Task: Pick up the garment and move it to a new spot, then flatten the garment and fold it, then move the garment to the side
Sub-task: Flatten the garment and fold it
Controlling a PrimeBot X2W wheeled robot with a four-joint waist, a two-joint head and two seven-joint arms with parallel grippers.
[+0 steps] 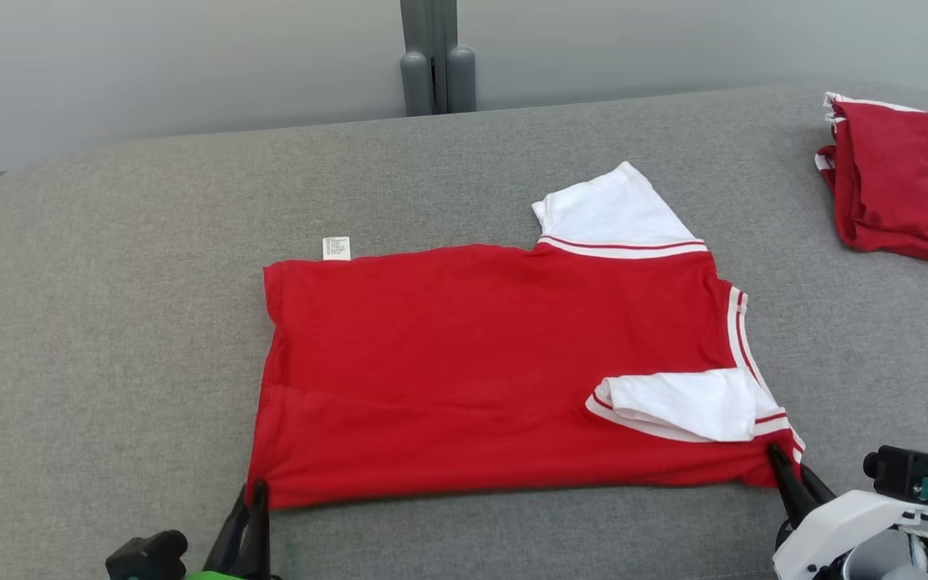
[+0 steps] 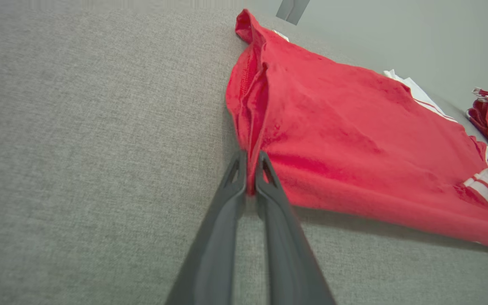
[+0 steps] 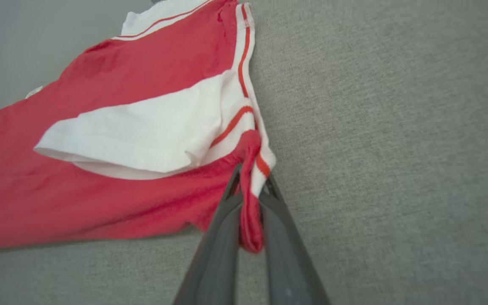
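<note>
Garment (image 1: 480, 362) lay flat on the grey table (image 1: 109, 322), left of the red pile (image 1: 899, 193), well apart. Right hand (image 1: 778, 459) pinched its front corner nearer the pile, left hand (image 1: 257, 491) the farther one, both low. Probably both layers caught, hard to tell. Best to lift evenly, edge taut.

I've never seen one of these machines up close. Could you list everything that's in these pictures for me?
T-shirt: one, red with white sleeves, spread flat in the middle of the surface.
Label: one, white, sticking out at the T-shirt's far left corner.
Second garment: one, red with white trim, bunched at the far right.
Padded surface: one, grey fabric, under both garments.
Post: one, grey, behind the surface.
Left claw: one, dark, shut on the T-shirt's near left corner.
Right claw: one, dark, shut on the T-shirt's near right corner.
</note>
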